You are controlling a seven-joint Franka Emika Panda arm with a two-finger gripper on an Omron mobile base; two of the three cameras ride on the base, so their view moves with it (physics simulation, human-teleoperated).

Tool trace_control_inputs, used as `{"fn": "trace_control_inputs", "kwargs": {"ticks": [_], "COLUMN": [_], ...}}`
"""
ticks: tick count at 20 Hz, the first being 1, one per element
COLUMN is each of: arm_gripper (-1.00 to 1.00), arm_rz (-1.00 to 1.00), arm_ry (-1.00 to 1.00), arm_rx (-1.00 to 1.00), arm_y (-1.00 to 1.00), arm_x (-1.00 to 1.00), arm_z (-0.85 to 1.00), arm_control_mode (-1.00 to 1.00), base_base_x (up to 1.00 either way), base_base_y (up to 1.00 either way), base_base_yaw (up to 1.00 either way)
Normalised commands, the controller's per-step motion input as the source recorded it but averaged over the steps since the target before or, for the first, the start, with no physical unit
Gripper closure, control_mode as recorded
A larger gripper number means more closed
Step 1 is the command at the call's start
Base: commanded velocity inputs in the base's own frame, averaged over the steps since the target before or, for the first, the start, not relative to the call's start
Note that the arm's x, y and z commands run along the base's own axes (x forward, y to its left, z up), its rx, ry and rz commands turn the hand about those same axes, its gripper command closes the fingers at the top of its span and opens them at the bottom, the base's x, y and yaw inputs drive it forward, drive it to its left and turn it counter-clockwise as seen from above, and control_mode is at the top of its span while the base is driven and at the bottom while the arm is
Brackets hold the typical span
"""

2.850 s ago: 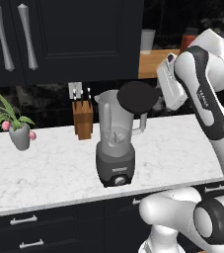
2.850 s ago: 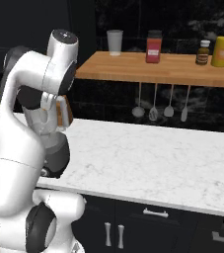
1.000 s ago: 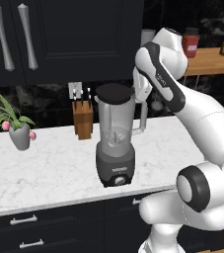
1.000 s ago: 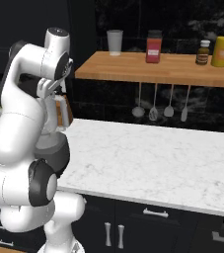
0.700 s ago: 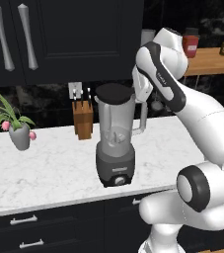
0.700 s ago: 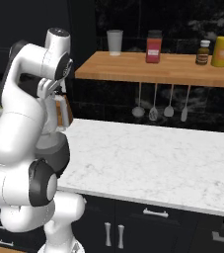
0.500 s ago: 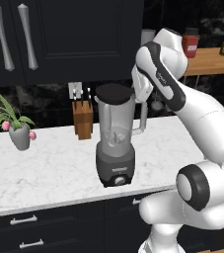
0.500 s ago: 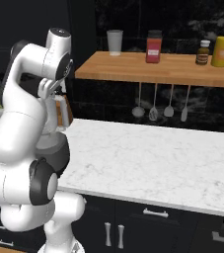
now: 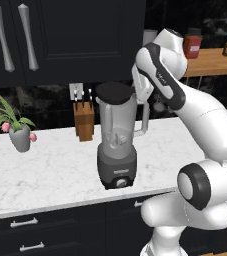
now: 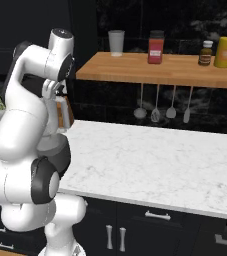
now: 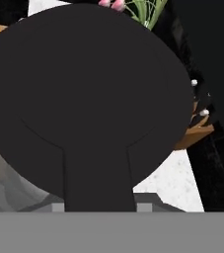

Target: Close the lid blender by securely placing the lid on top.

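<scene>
One step remains: claw (image 9: pixel 135 95), clenched on lid (image 9: pixel 114 93) atop blender (image 9: pixel 117 142), should press down, then release.

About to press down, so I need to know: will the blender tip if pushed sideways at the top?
Likely somewhat: the blender is tall on a narrow base. The lid looks like a stiff, thin disc, so it probably won't flex. Its dark base looks heavy, which should help.

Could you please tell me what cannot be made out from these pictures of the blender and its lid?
- Tool tips: in the hand view the lid covers them.
- Lid seating: in the left base view the lid sits atop the blender, but whether it is pressed home is too small to tell.
- Blender: in the right base view the robot's arm hides most of it.
- Shelf jar label: too small.
</scene>
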Motion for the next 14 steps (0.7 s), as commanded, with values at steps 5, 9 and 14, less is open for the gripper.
{"fn": "trace_control_inputs", "kwargs": {"ticks": [5, 9, 14], "arm_gripper": [1.0, 1.0, 1.0], "arm_rz": [0.0, 0.09, 0.1], "arm_ry": [-0.04, 0.0, 0.01], "arm_rx": [0.0, 0.0, 0.0], "arm_y": [-0.02, -0.07, -0.01], "arm_x": [0.0, -0.64, -0.67], "arm_z": [-0.01, -0.1, -0.01], "arm_control_mode": [-1.0, -1.0, -1.0], "base_base_x": [0.0, 0.0, 0.0], "base_base_y": [0.0, 0.0, 0.0], "base_base_yaw": [0.0, 0.0, 0.0]}}
